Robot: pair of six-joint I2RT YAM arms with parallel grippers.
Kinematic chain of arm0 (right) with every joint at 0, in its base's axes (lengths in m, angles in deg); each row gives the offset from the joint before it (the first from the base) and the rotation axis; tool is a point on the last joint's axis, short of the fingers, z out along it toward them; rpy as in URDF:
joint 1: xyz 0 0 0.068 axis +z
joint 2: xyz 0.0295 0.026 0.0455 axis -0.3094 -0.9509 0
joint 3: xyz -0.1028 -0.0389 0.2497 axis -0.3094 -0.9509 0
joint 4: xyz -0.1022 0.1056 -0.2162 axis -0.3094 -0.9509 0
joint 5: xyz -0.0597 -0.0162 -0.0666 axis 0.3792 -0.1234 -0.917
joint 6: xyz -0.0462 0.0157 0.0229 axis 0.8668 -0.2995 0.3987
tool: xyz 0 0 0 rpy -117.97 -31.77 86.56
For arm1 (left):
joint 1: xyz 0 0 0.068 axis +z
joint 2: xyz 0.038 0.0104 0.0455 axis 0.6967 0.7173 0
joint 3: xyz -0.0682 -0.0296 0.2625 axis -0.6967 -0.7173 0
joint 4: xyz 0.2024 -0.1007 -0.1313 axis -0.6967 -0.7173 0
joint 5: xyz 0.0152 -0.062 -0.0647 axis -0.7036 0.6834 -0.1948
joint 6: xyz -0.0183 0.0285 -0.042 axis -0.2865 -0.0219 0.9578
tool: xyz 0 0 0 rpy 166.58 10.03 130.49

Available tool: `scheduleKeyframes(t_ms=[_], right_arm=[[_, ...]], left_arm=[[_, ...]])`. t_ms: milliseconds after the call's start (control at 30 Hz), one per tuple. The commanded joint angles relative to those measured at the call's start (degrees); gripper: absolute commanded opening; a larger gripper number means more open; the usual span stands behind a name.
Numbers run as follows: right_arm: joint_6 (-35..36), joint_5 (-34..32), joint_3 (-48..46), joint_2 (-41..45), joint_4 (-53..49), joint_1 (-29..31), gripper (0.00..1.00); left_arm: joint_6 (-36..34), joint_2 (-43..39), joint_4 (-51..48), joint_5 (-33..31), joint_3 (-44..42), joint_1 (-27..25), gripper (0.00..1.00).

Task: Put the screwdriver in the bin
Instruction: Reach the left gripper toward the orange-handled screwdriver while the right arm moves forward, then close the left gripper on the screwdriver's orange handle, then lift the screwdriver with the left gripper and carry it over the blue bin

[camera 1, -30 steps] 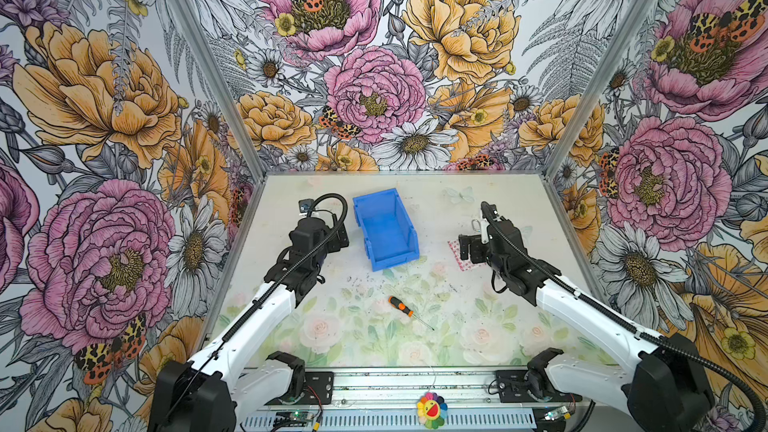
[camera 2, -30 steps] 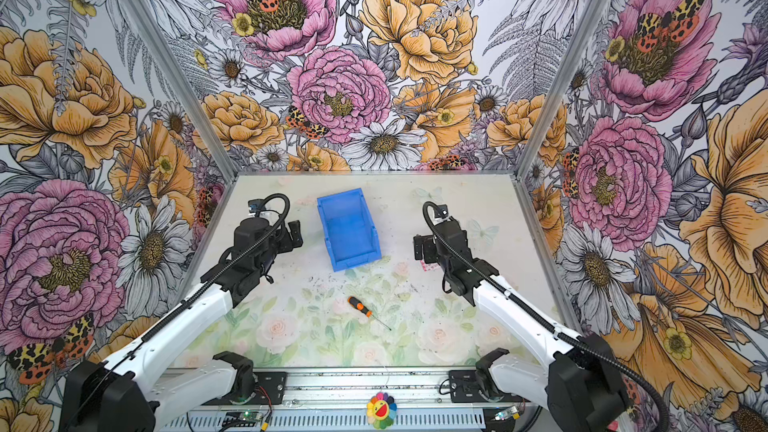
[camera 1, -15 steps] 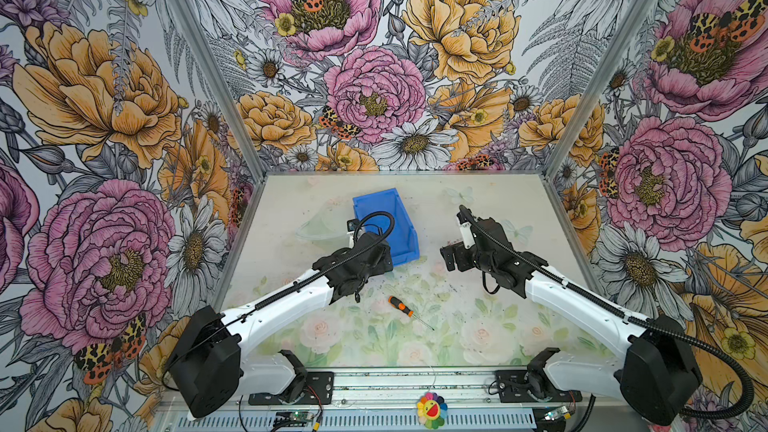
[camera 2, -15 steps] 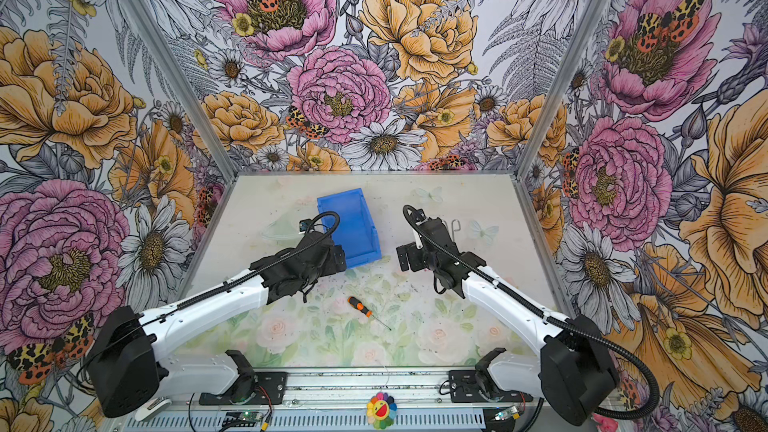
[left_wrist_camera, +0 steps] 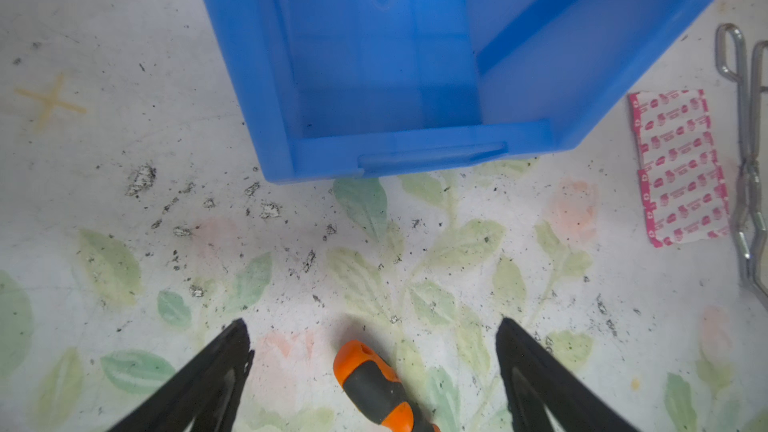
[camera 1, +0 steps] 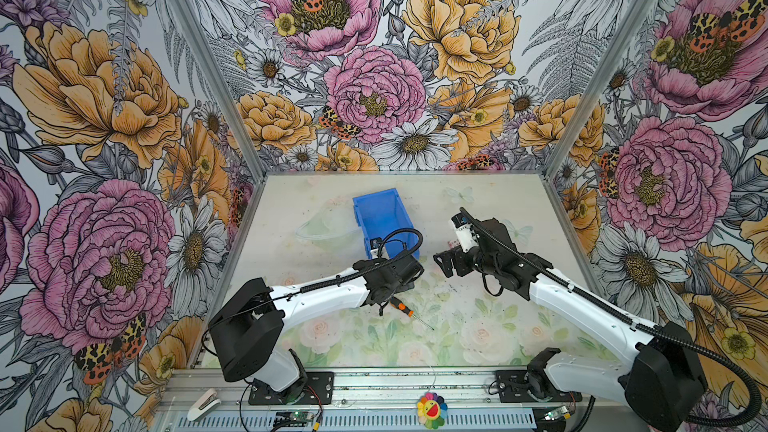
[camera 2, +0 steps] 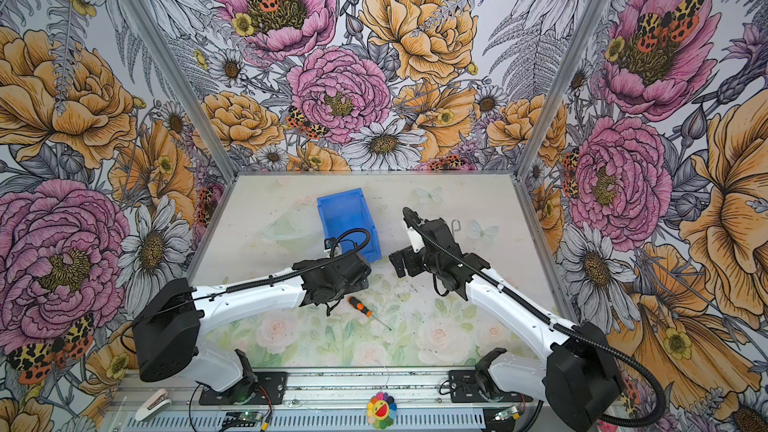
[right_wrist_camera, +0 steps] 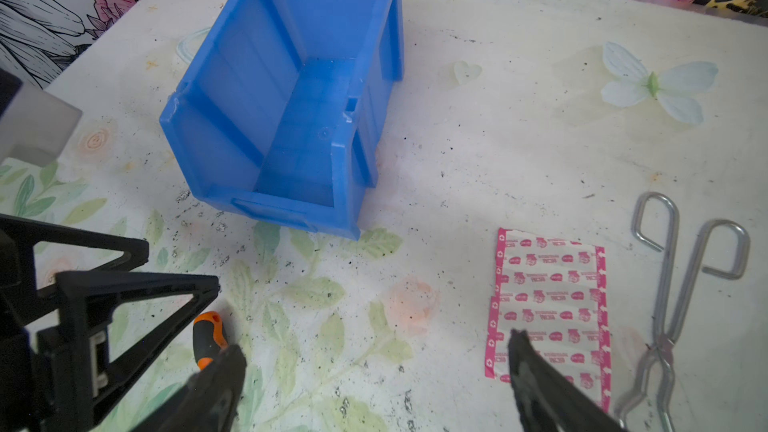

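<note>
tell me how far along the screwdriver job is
Done: nothing yet; the screwdriver lies on the table, outside the empty bin. In hand: the left gripper hangs open above and behind its handle, jaws not yet around it, not gripping. Left: lower the jaws around the handle, close, lift, carry to the bin, release. The right gripper is open and holds nothing.

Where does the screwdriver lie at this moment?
In both top views the screwdriver lies on the table near the middle, in front of the low side of the bin; its handle sits below the open fingers of the left gripper.
</note>
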State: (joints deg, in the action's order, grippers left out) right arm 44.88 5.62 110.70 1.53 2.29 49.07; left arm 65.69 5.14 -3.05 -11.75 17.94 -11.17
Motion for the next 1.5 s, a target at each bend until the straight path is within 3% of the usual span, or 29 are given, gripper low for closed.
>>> scheduleKeyframes(t_ms=[0, 400, 700, 833, 1133, 1467], right_arm=[[-0.52, 0.99, 0.25, -0.56, 1.08, -0.49, 1.0], [-1.43, -1.56, -1.42, 0.1, 1.18, -2.51, 0.99], [-2.48, -2.08, -4.06, 2.47, 1.08, -3.36, 0.97], [-2.57, -2.93, -5.42, 4.83, 1.02, -4.13, 0.97], [-2.74, -3.29, -5.11, 4.84, 1.18, -5.43, 0.97], [-2.48, -3.13, -5.08, 4.92, 1.01, -6.52, 0.97]], left_arm=[[-0.64, 1.99, -1.31, 1.67, 2.41, -0.3, 0.91], [0.64, 9.66, -0.57, 9.5, 2.49, -0.98, 0.81], [-3.05, 14.38, -0.58, 14.13, 5.6, -1.28, 0.72], [-3.06, 14.79, -0.62, 14.6, 5.75, -1.27, 0.57], [-3.25, 14.79, -0.67, 13.05, 5.62, -1.27, 0.38], [-4.03, 14.74, -0.73, 12.6, 6.4, -0.9, 0.04]])
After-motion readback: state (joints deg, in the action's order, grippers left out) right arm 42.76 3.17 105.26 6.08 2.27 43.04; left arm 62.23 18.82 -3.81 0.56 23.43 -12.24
